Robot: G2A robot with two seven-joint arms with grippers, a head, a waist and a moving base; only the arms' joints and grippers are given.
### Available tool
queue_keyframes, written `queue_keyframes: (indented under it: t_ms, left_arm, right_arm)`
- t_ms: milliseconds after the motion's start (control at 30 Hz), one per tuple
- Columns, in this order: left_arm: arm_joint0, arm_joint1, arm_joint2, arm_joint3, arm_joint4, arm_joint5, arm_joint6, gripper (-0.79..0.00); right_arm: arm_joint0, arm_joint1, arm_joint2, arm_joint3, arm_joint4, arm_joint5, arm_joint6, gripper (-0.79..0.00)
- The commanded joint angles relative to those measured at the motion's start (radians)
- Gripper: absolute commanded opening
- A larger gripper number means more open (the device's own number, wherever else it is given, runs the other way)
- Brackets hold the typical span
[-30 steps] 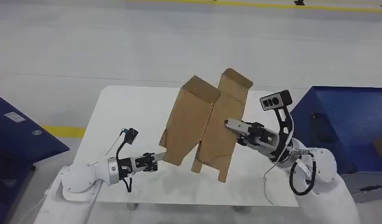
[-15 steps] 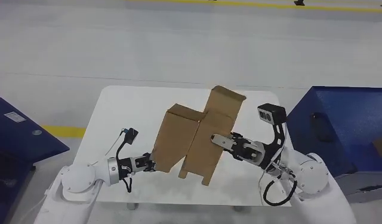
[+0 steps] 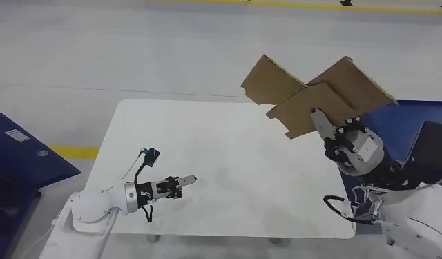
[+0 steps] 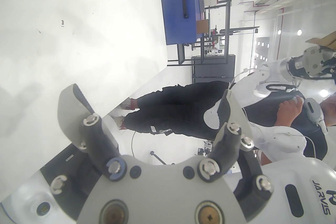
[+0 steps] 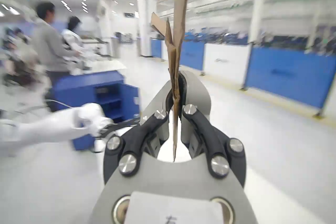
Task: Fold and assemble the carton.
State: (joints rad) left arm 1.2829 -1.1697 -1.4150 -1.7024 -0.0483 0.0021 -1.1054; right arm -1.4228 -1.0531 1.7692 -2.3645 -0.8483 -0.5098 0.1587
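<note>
A flattened carton of plain brown corrugated cardboard hangs in the air at the upper right of the top view, above the far right corner of the tabletop, its flat panels and flaps fanned out at angles. The right pincer is clamped on its lower edge; in the right wrist view the board appears edge-on as a thin strip pinched between grey curved fingers. At the lower left, the left pincer sits low over the smooth white tabletop, its fingers spread wide apart with nothing between them.
</note>
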Motion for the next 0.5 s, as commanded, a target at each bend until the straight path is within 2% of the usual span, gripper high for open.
queue_keyframes:
  t_ms: [0,67,133,200,333,467]
  left_arm:
    - [0.000,0.000,0.000,0.000,0.000,0.000,0.000,0.000]
    - [0.000,0.000,0.000,0.000,0.000,0.000,0.000,0.000]
    - [0.000,0.000,0.000,0.000,0.000,0.000,0.000,0.000]
    - [0.000,0.000,0.000,0.000,0.000,0.000,0.000,0.000]
    - [0.000,0.000,0.000,0.000,0.000,0.000,0.000,0.000]
    - [0.000,0.000,0.000,0.000,0.000,0.000,0.000,0.000]
  right_arm:
    - [-0.007,-0.002,-0.018,0.014,-0.306,-0.051,-0.189,-0.785]
    - [-0.023,-0.002,-0.054,0.014,-0.540,-0.060,-0.369,-0.785]
    - [-0.037,0.001,-0.095,0.014,-0.803,-0.009,-0.552,-0.785]
    - [-0.097,0.002,-0.166,0.014,-0.987,0.053,-0.667,-0.785]
    - [-0.162,0.009,-0.238,0.014,-1.361,0.241,-0.794,-0.785]
    - [-0.213,0.012,-0.277,0.014,-1.663,0.473,-0.831,-0.785]
